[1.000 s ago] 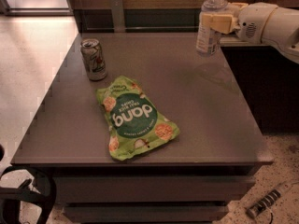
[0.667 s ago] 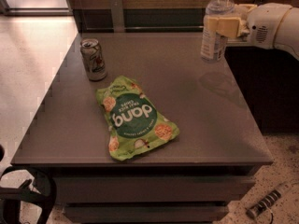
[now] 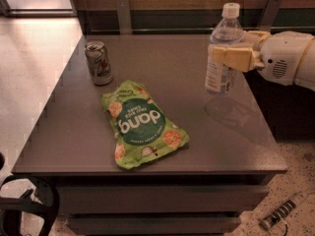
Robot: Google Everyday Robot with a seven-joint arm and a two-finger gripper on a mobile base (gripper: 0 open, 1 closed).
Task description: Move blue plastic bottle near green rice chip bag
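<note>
A grey table [image 3: 246,146] stands on speckled floor [image 3: 29,58]. The claw [image 3: 222,57], clamped on the upright bottle [image 3: 219,80], holds it over the table's right side, well apart from the chip bag [image 3: 142,124] and the can [image 3: 98,63].

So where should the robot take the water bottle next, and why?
Probably lower it onto the table to the right of the flat bright green chip bag lying mid-table. The pincer is shut on the tall clear plastic bottle with the white label at the grey table's right side, seemingly just off the surface, with bare tabletop between bottle and bag.
</note>
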